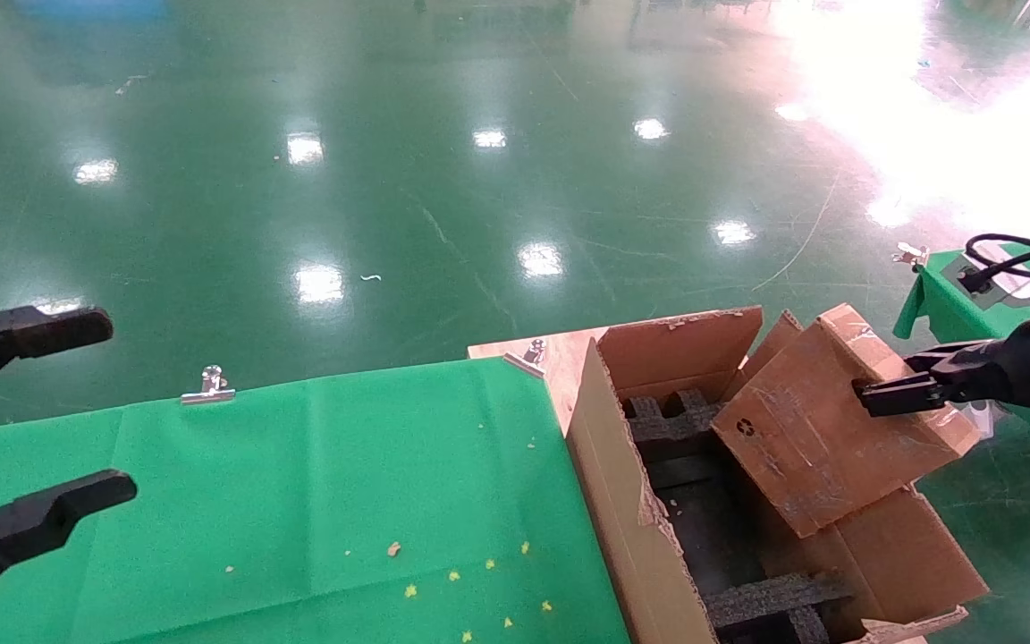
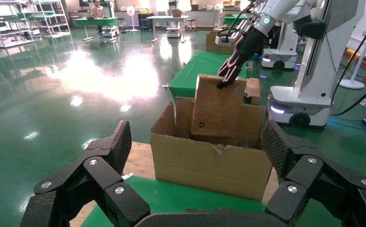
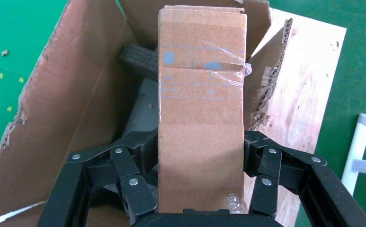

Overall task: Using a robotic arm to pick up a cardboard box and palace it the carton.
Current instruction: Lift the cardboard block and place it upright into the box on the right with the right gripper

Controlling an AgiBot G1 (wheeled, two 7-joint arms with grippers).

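Head view: right hand point(image 1: 882, 394) clamped on cardboard box point(image 1: 823, 429), tilted over carton point(image 1: 631, 501), lower corner inside the rim. Left hand point(image 1: 50, 416) spread wide above green bench point(image 1: 300, 501).

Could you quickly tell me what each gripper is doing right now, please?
Left gripper: open, holding nothing, above the green table.
Right gripper: closed on the cardboard box, over the carton.

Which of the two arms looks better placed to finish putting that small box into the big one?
The right. Its gripper already clamps the cardboard box, tilted over the open carton, so it probably only needs lowering. The left gripper hangs open and empty over the green table, well aside.
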